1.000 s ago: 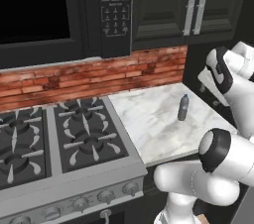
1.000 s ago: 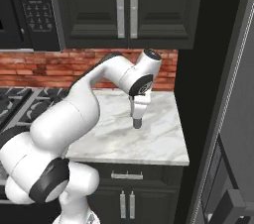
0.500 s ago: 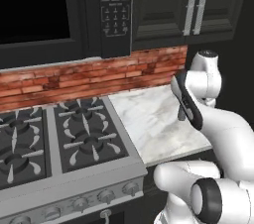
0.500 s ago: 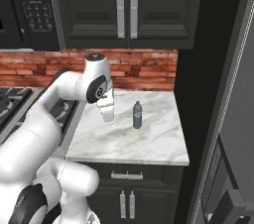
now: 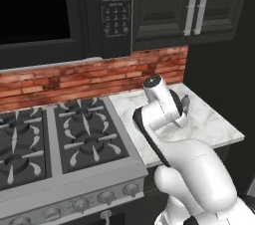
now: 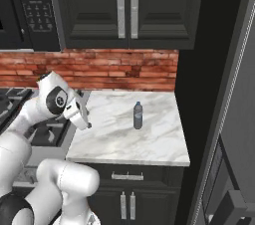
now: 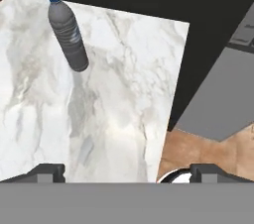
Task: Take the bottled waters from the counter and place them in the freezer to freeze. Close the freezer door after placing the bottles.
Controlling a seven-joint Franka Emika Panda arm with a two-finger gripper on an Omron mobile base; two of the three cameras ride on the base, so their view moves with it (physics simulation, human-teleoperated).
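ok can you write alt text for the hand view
A grey water bottle with a blue cap stands upright on the marble counter, up and to the left of the open gripper, which holds nothing. Past the counter's edge on the right, a grey panel and brown floor show.

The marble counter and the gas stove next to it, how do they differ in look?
The marble counter is a smooth white-grey veined slab; the gas stove is black with raised burner grates. The counter carries one upright water bottle; the stove carries nothing. The stove has front knobs; the counter sits on black cabinets. Both run along the brick backsplash.
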